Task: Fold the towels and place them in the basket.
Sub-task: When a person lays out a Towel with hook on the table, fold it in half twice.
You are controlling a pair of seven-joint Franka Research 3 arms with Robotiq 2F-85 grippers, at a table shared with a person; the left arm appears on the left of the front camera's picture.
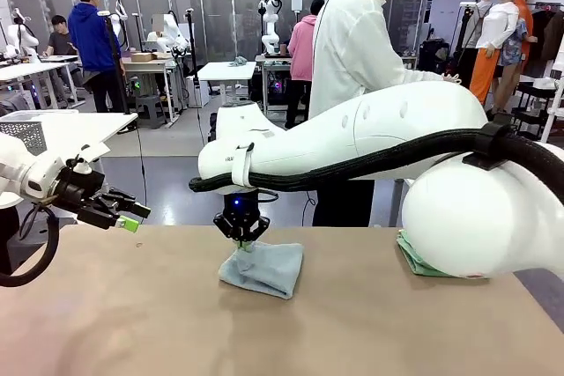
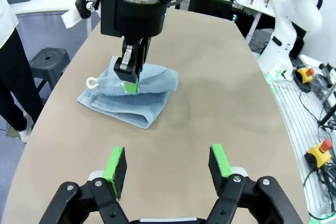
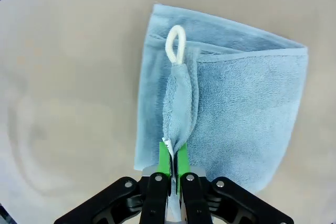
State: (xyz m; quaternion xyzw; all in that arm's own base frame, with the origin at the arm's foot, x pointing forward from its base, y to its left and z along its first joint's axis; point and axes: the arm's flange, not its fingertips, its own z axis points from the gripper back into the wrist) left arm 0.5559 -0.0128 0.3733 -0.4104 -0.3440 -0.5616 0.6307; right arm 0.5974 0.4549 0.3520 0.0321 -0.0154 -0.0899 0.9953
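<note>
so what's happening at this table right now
The right gripper is shut on a fold of the pale blue towel, which lies folded on the table. The left gripper hovers open off to the side, holding nothing. A mint green towel lies farther right, partly hidden by the right arm. A person in a white coat stands at the far side.

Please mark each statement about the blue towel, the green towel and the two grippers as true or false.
1. The right gripper is shut on a fold of the blue towel. True.
2. The left gripper holds the blue towel. False: it is open, apart from the towel and holding nothing.
3. The blue towel has a white loop. True.
4. The green towel lies on top of the blue towel. False: it lies apart on the table, partly behind the right arm.
</note>
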